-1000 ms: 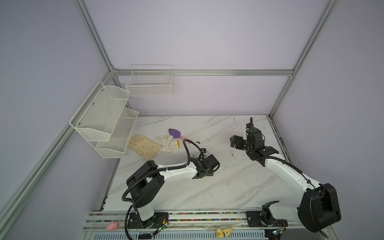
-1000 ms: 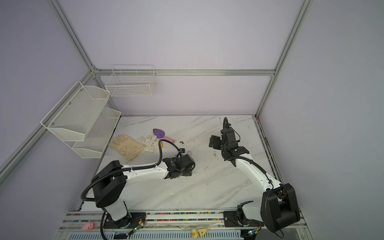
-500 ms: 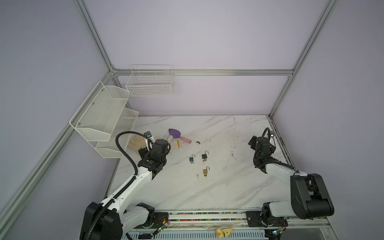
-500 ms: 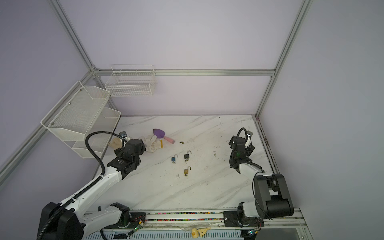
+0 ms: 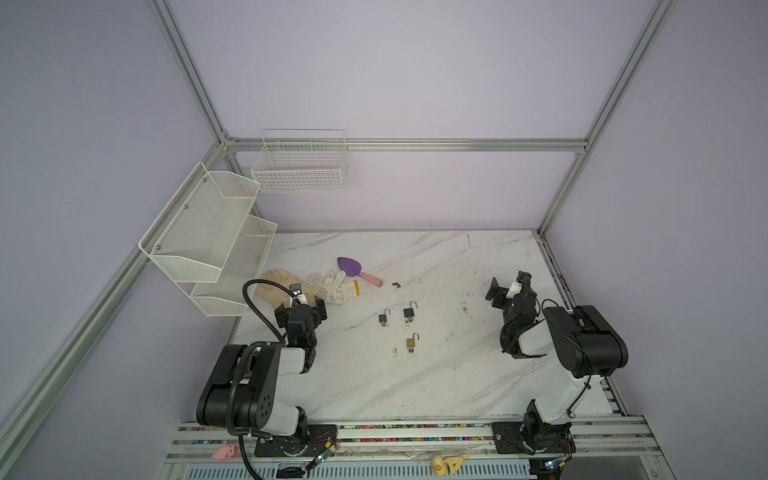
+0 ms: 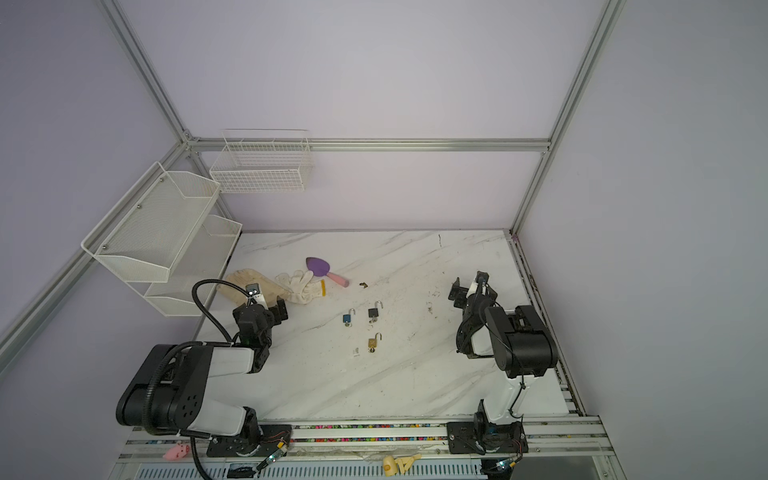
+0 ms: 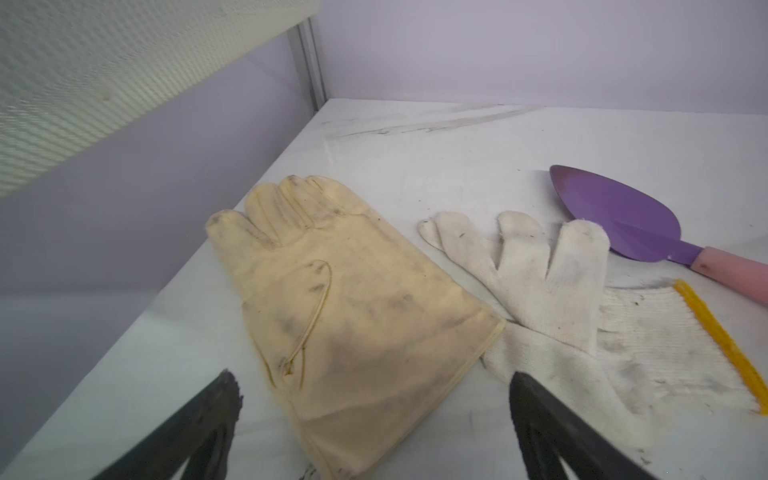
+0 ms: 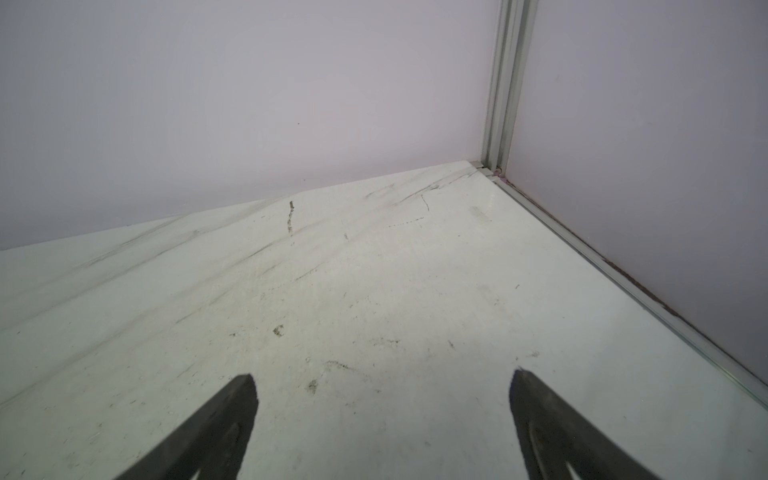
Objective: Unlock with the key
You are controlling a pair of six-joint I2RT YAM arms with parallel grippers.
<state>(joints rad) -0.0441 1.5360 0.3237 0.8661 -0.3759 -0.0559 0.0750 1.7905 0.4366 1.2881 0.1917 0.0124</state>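
Between lilac walls [image 5: 415,83], scuffed marble tabletop [image 5: 415,386]

Pale lilac matte walls [image 5: 415,83] enclose a white, grey-veined marble-look tabletop [image 5: 415,386], framed by silver aluminium profile posts and rails [image 5: 407,144]. A white two-tier mesh metal shelf [image 5: 199,232] hangs above the tabletop's left edge. A white wire basket [image 5: 299,166] hangs on the back wall near the far-left corner. The light is soft and even.
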